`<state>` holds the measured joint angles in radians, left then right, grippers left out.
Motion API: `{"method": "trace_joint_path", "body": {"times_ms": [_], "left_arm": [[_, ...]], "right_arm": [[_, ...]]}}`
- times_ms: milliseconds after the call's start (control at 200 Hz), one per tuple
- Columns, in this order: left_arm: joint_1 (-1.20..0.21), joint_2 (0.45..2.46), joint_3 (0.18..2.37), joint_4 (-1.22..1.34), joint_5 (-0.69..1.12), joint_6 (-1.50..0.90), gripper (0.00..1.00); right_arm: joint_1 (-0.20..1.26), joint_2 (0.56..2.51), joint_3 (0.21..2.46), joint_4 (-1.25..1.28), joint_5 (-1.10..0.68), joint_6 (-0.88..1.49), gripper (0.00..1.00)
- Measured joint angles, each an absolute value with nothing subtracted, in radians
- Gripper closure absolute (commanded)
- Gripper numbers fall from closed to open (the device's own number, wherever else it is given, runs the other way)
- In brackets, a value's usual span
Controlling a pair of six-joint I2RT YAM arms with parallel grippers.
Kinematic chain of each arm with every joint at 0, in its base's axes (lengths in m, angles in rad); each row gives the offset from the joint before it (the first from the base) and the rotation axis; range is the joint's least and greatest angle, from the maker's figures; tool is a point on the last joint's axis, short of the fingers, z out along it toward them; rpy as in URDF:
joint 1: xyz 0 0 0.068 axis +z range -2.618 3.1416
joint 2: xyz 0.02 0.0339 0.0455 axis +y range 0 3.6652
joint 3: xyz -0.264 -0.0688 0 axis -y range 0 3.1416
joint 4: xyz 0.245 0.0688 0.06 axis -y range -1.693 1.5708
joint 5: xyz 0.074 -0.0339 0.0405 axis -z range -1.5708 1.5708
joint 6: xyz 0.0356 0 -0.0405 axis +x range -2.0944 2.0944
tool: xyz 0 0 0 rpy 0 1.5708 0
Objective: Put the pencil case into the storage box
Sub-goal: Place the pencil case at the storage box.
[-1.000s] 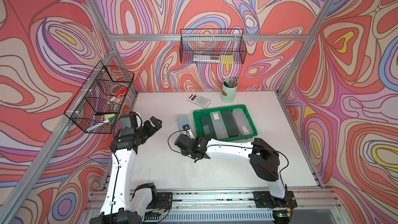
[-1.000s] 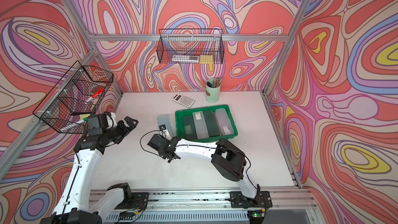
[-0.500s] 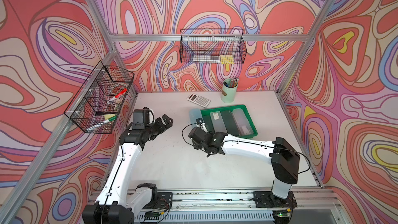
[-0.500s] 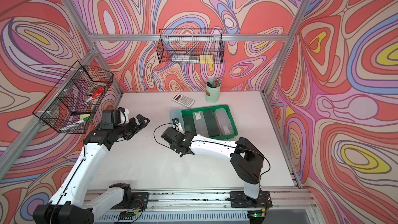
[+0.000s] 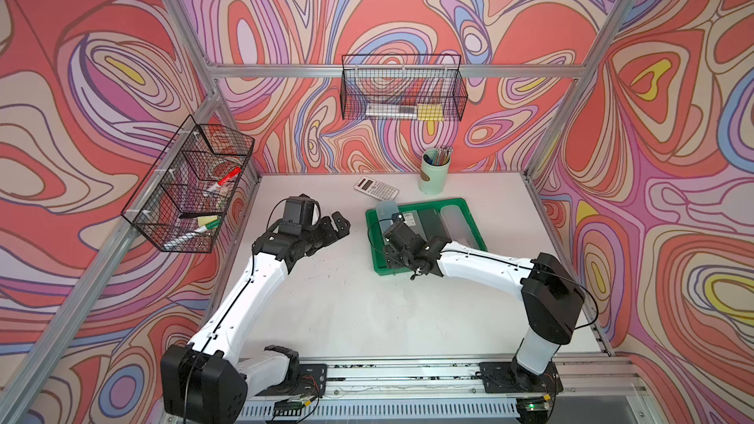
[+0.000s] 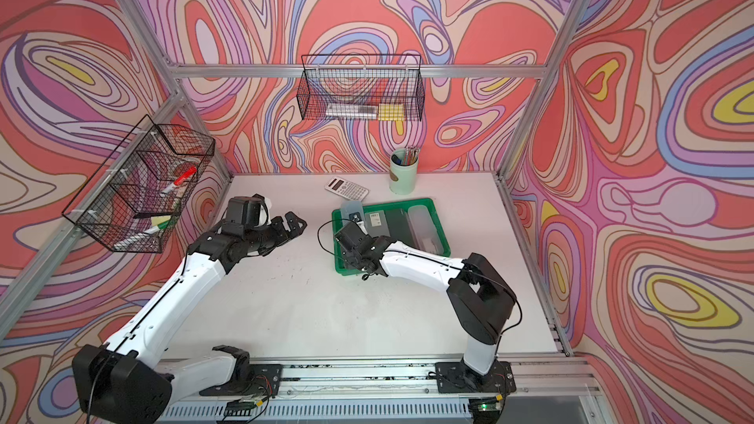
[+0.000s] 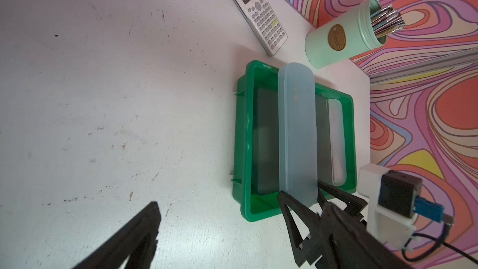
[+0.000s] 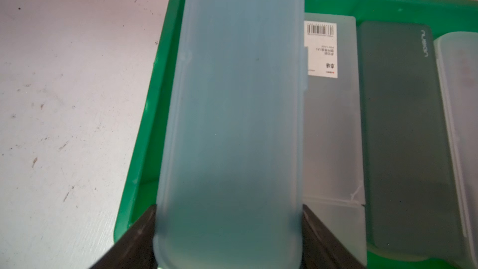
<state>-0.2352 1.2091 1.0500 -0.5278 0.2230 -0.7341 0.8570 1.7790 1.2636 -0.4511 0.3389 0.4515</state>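
Place: staged robot lab cell
Walls: swirl-printed pink panels (image 5: 81, 75) in a bare aluminium frame (image 5: 285, 71)
Fixtures: white-and-black robot arms (image 5: 245, 291) bolted to a slotted metal rail (image 5: 408, 373)

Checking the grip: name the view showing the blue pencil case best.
Left wrist view: the whole pencil case shows, pinched at one end by the right gripper over the storage box. Right wrist crops its ends; both top views show only its far end.

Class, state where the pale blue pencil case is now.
In a top view, the pencil case hangs over the left end of the storage box, beside a labelled clear case, in the jaws of the right gripper.
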Motion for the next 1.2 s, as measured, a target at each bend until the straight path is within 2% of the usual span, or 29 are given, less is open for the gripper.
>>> {"method": "trace_joint_path", "body": {"times_ms": [280,776,836,916,1072,1202], "left_arm": [[-0.244,1.240,1.050,-0.500,0.205,-0.734,0.01],[-0.257,1.269,1.050,-0.473,0.198,-0.738,0.01],[-0.257,1.269,1.050,-0.472,0.196,-0.738,0.01],[-0.257,1.268,1.050,-0.472,0.194,-0.738,0.01],[-0.257,1.265,1.050,-0.472,0.188,-0.738,0.01],[-0.257,1.265,1.050,-0.472,0.186,-0.738,0.01]], "right_arm": [[0.846,1.856,1.264,-0.430,0.323,0.439,0.41],[0.847,1.854,1.217,-0.379,0.324,0.507,0.43],[0.847,1.853,1.215,-0.374,0.324,0.513,0.37],[0.849,1.853,1.215,-0.373,0.326,0.519,0.19],[0.852,1.853,1.223,-0.389,0.350,0.521,0.10],[0.852,1.853,1.230,-0.414,0.367,0.522,0.08]]}}
